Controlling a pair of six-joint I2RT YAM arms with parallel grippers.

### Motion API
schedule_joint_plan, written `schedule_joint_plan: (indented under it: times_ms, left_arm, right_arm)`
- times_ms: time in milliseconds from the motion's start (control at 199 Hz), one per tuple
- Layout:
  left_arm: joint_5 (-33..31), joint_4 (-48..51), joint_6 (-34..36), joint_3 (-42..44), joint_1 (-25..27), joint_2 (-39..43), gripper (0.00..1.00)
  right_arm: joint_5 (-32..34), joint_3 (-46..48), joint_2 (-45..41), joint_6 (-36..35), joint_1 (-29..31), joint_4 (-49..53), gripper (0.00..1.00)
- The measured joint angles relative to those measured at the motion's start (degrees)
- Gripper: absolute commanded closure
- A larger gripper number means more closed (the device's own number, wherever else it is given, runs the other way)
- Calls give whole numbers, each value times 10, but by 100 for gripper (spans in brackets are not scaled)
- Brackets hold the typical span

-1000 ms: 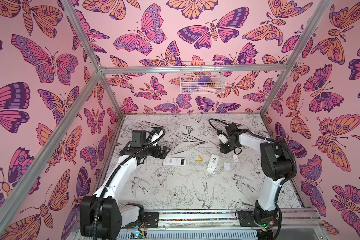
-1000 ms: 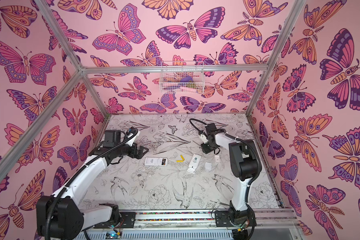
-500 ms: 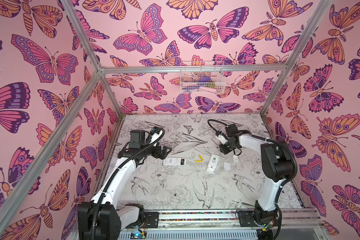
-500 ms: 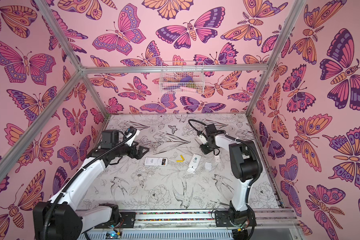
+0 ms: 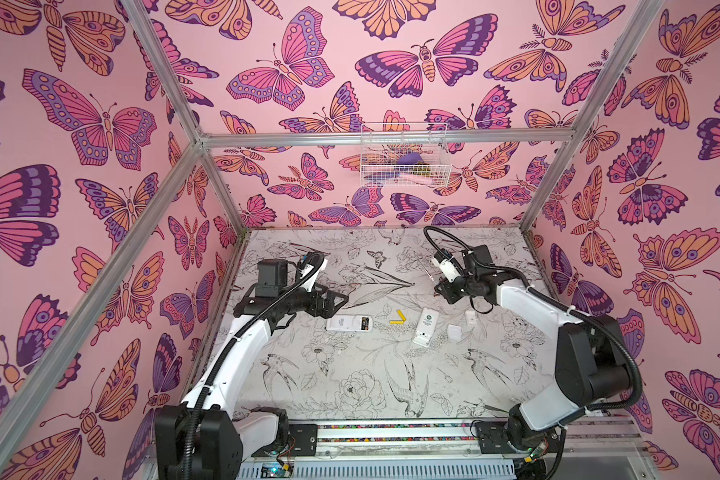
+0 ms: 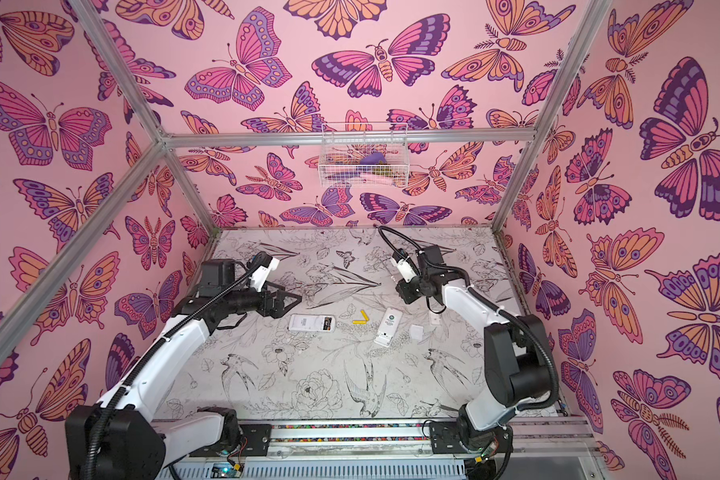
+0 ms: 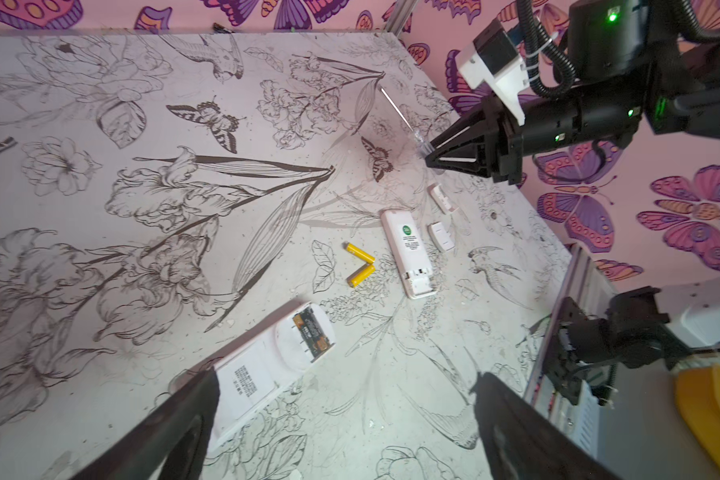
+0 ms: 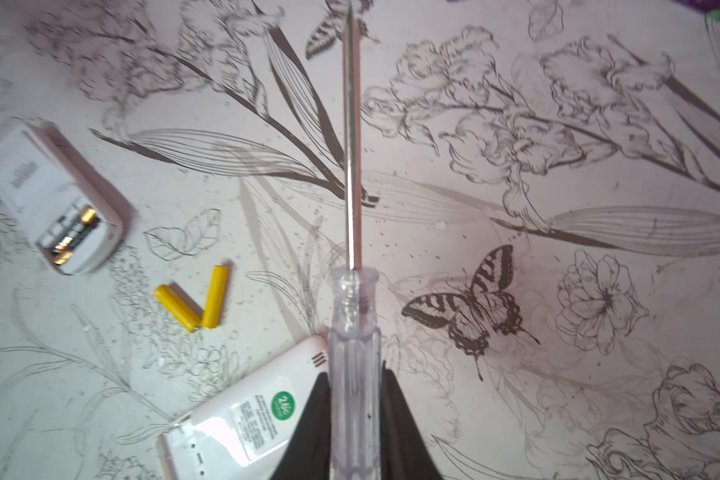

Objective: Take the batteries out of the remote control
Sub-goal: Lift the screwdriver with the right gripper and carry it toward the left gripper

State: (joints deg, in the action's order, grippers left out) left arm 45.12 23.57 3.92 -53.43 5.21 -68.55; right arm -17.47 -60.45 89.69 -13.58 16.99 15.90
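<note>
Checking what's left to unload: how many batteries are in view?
4. Two yellow batteries lie in a V on the table; two black ones sit in the open remote. The other remote looks empty.

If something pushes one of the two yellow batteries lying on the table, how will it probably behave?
The yellow batteries are smooth small cylinders lying on their sides on the flat table, so a sideways push would likely roll one. Their ends meet, or nearly, in a V, so moving one probably nudges the other. Being small, probably light.
</note>
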Motion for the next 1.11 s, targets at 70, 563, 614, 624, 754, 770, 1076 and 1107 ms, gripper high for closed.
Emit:
schedule_joint_plan:
  times_ms: [70,563,614,624,754,770,1076,1107]
  left_arm:
    - [16,0,-5,0,-1,-2,4]
    - [137,-24,-72,-14,-3,-21,9]
    - [145,-31,-83,-14,-3,-22,10]
    - [147,-33,-88,-14,-3,-22,10]
    - [166,-57,-120,-13,-2,-25,13]
    - [167,-59,-122,-12,-2,-25,13]
    - [207,-46,-86,-18,8,-34,21]
    - [206,-35,-76,-24,8,-36,21]
  right_arm:
    - [-16,17,-30,0,17,-12,99]
    - [68,105,-127,-107,216,-127,98]
    - [97,116,-129,-130,236,-143,98]
    - [103,118,-129,-136,240,-147,98]
    - [178,141,-133,-196,288,-193,98]
    - [187,143,-133,-203,294,-200,99]
    - [194,120,-147,-235,311,-173,100]
    - [184,111,-147,-229,310,-163,100]
